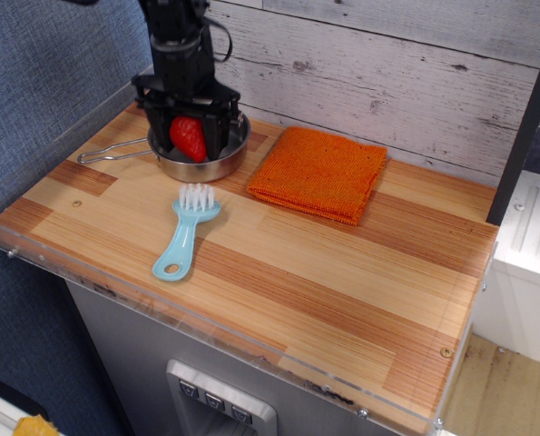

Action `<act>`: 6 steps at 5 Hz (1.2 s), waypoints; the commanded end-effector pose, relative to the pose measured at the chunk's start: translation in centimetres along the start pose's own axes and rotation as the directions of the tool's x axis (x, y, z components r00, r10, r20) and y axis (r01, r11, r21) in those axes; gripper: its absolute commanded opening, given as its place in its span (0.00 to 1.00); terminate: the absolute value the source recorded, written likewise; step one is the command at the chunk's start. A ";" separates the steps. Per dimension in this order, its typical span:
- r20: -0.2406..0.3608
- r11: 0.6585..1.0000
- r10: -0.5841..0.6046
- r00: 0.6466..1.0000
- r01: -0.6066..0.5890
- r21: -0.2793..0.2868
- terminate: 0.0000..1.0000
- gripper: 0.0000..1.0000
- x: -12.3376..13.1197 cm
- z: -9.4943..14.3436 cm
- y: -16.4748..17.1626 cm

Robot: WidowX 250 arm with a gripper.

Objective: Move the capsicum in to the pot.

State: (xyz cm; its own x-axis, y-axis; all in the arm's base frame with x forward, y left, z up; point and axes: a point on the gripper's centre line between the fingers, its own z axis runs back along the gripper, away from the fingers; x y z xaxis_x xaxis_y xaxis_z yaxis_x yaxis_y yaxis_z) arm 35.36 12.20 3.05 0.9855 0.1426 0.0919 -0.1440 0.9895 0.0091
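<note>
"What can't you make out from here?"

"The hand [190,136] covers most of the pot [217,166], so I can't see its floor, or whether the capsicum [189,137] touches it. The arm runs off the top edge."

"And the bench [279,272]?"

"Its near right corner is just in view above the bottom edge."

The wooden table [279,263] carries the pot [217,165] at far left, an orange cloth [319,173] to its right, and a light-blue brush [184,234] nearer.
</note>
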 end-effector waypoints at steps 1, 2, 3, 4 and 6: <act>0.034 1.000 0.022 0.999 -0.021 -0.022 0.00 1.00 -0.2 0.7 -1.6; 0.078 1.000 0.018 0.997 -0.017 -0.010 0.00 1.00 -0.2 2.9 -2.9; 0.111 0.999 0.030 0.993 -0.033 0.021 0.00 1.00 -0.6 5.4 -4.0; 0.125 0.995 0.056 0.991 -0.066 0.079 0.00 1.00 -1.2 8.4 -5.0; 0.178 1.000 0.025 0.984 -0.027 0.012 0.00 1.00 -2.8 12.1 -9.6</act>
State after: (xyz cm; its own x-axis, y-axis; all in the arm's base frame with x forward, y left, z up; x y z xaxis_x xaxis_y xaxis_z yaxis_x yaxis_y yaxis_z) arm 33.65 1.80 13.34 0.9624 0.1612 0.2185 -0.1680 0.9857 0.0127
